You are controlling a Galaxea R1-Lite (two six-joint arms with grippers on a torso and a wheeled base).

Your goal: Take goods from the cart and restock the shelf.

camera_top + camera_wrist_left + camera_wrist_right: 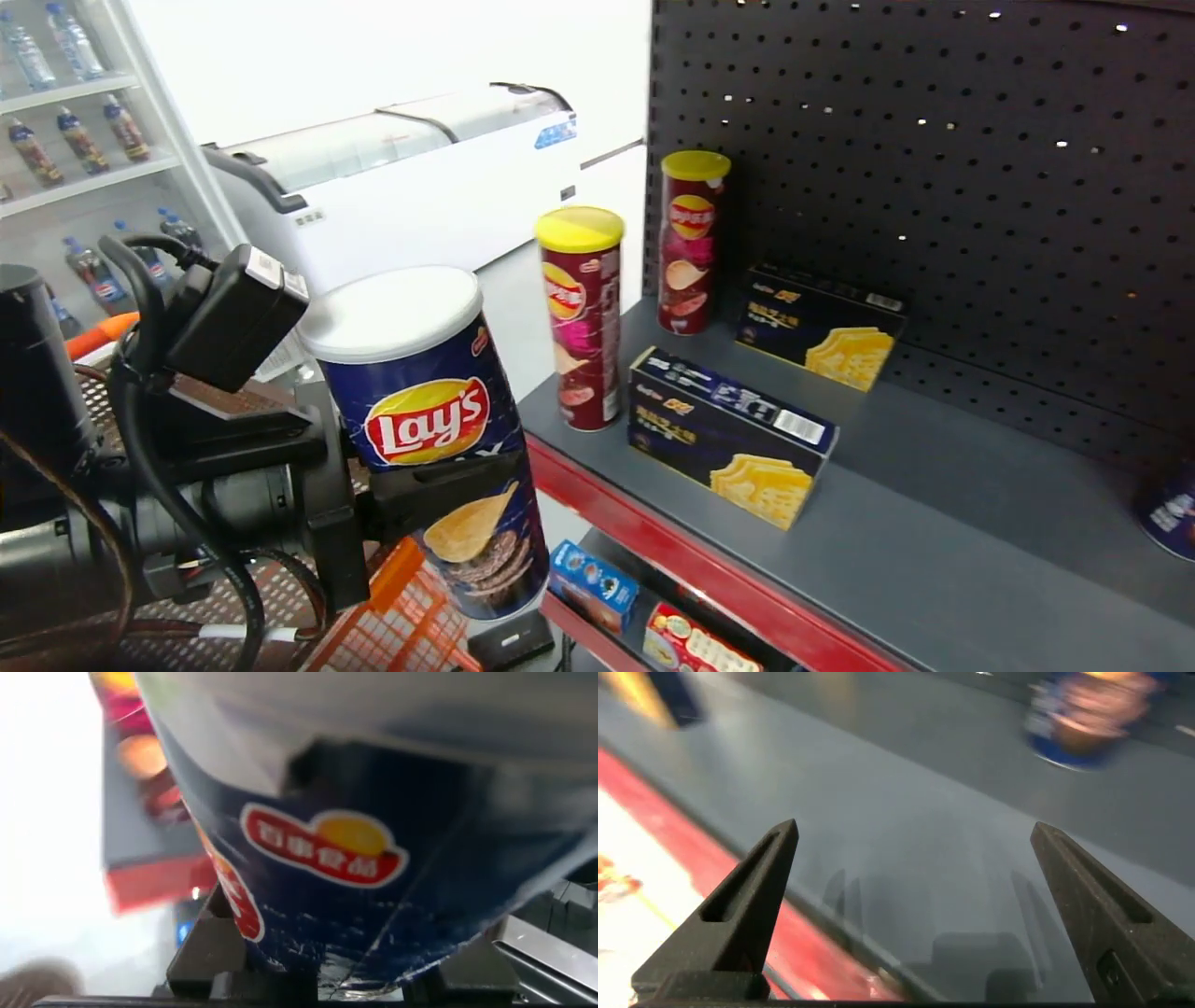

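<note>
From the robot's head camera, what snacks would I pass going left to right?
Blue cardboard crisp tube with white lid, nearer maroon tube with yellow lid, farther maroon tube with yellow lid, farther navy box against the pegboard, blue round pack at the right edge.

left claw (pixel 439 481): clamped on blue can (pixel 415 392) | right claw (pixel 915 859): jaws spread wide apart
</note>
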